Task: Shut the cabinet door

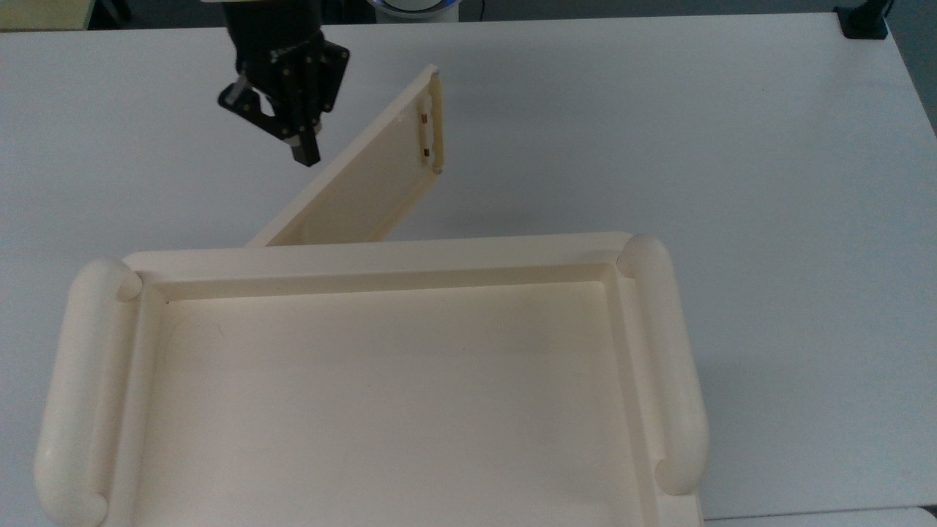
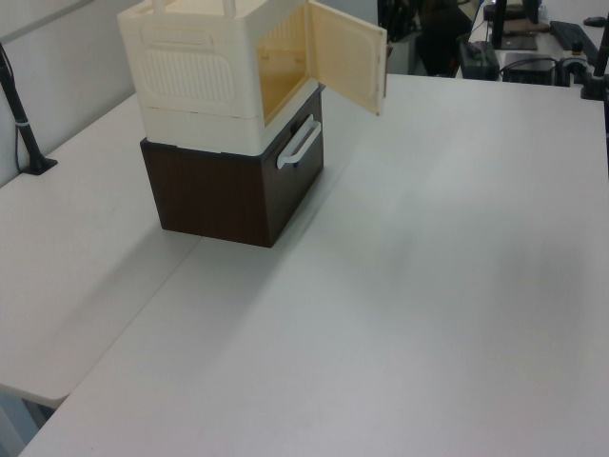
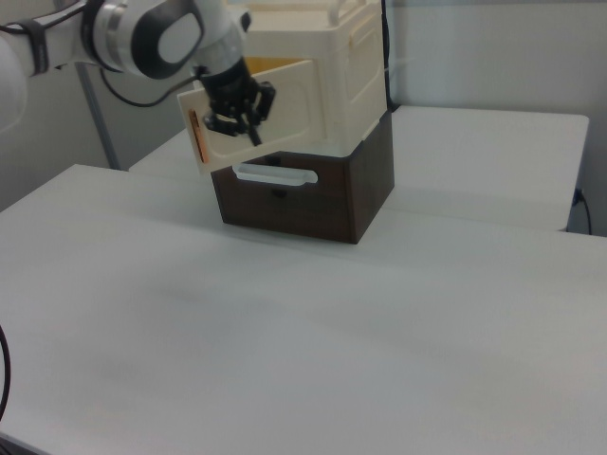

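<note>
Pushing is the step in hand: the cabinet door [image 1: 359, 194] stands half open, angled from the cabinet [image 1: 381, 256] toward the top view's far right. The pincer [image 1: 296, 143], whose spread I cannot tell, sits at its outer face; press steadily near the handle edge.

The white table [image 2: 428, 286] carries a dark brown box [image 2: 228, 195] with a white handle [image 2: 299, 145]; the cabinet [image 2: 205, 81] stands on this box.
</note>
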Robot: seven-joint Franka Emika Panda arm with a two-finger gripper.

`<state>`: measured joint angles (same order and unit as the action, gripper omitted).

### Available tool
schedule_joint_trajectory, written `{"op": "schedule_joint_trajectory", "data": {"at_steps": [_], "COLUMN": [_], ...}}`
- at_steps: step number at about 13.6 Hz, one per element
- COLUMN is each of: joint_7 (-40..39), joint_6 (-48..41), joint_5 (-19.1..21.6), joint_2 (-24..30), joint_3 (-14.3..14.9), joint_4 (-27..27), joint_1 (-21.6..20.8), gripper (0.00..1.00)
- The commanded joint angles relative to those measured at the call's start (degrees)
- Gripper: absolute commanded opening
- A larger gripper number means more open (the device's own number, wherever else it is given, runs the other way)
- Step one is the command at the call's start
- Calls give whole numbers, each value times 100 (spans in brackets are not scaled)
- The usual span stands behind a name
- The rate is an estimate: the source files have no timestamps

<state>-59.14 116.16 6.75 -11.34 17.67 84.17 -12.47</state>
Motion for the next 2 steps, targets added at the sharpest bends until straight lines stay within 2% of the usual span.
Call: {"op": "schedule_joint_trajectory", "data": {"at_steps": [1,2], "joint_7": [1374,1979], "joint_6": [238,571], "joint_5": [124,203], "joint_2": [-9,-104], "joint_3": [52,52], "joint_4": [11,11], "joint_1": [-606,-782], "gripper": [4,4]}}
